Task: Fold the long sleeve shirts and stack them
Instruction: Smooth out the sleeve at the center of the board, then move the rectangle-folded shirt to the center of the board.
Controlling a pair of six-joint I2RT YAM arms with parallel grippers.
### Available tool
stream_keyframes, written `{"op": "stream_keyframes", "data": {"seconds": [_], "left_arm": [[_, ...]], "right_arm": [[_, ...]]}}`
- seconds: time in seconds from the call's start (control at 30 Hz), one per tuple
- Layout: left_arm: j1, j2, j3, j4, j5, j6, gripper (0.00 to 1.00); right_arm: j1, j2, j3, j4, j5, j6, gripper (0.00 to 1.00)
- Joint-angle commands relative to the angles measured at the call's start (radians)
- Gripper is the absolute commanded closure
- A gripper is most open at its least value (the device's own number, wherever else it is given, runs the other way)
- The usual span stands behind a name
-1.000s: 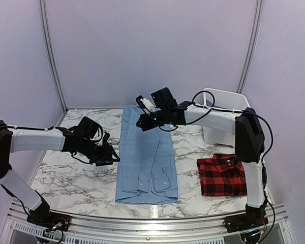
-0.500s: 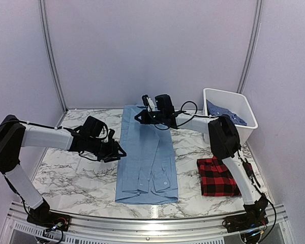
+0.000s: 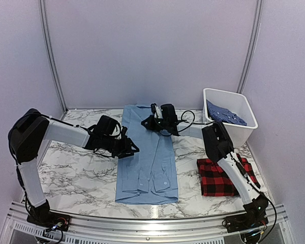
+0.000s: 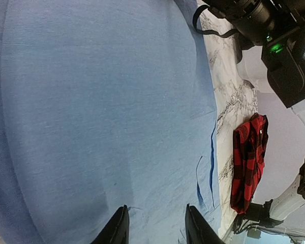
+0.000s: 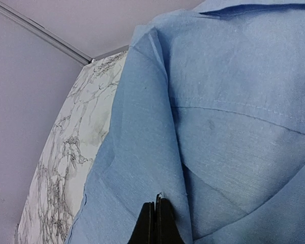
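The light blue shirt [image 3: 147, 162] lies lengthwise in the middle of the table, collar at the far end and sleeves folded in. My left gripper [image 3: 130, 150] is open and low over its left side; in the left wrist view the gripper [image 4: 155, 229] has blue cloth [image 4: 101, 101] between its spread fingers. My right gripper [image 3: 148, 122] is at the shirt's upper part, below the collar. In the right wrist view it [image 5: 155, 211] is shut, pinching a fold of the blue cloth [image 5: 142, 147]. The red-and-black plaid shirt [image 3: 222, 177] lies folded at the right. The darker blue patterned shirt [image 3: 221, 114] lies in the bin.
The white plastic bin [image 3: 245, 109] stands at the back right by the wall. The plaid shirt [image 4: 248, 162] also shows in the left wrist view, beyond the blue shirt's edge. The right arm [image 4: 274, 46] reaches across the far end of the marble table [image 3: 71, 173].
My left gripper has moved right, from the bare marble onto the blue shirt's left side. My right arm has stretched flatter, and its gripper has shifted slightly right near the collar.
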Motion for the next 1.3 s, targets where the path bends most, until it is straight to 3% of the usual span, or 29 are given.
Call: {"op": "stream_keyframes", "data": {"seconds": [0.0, 0.33, 0.53, 0.97, 1.1, 1.27], "left_arm": [[-0.025, 0.067, 0.049, 0.031, 0.014, -0.012, 0.61], [-0.03, 0.104, -0.034, -0.032, -0.046, -0.083, 0.66], [-0.03, 0.034, -0.111, -0.08, -0.046, -0.062, 0.66], [-0.031, -0.141, -0.23, -0.16, -0.029, -0.01, 0.65], [-0.031, -0.17, -0.231, -0.16, -0.032, -0.01, 0.65], [-0.033, -0.179, -0.214, -0.173, -0.033, -0.01, 0.65]], "right_arm": [[0.003, -0.014, 0.019, 0.008, -0.004, 0.016, 1.0], [0.0, -0.092, -0.005, -0.079, 0.003, -0.086, 1.0], [0.007, -0.185, -0.016, -0.135, -0.102, -0.111, 1.0], [0.124, -0.493, -0.487, -0.119, -0.108, -0.189, 1.0], [0.132, -0.531, -0.645, -0.046, -0.102, -0.162, 1.0], [0.13, -0.499, -0.699, -0.024, -0.089, -0.145, 1.0]]}}
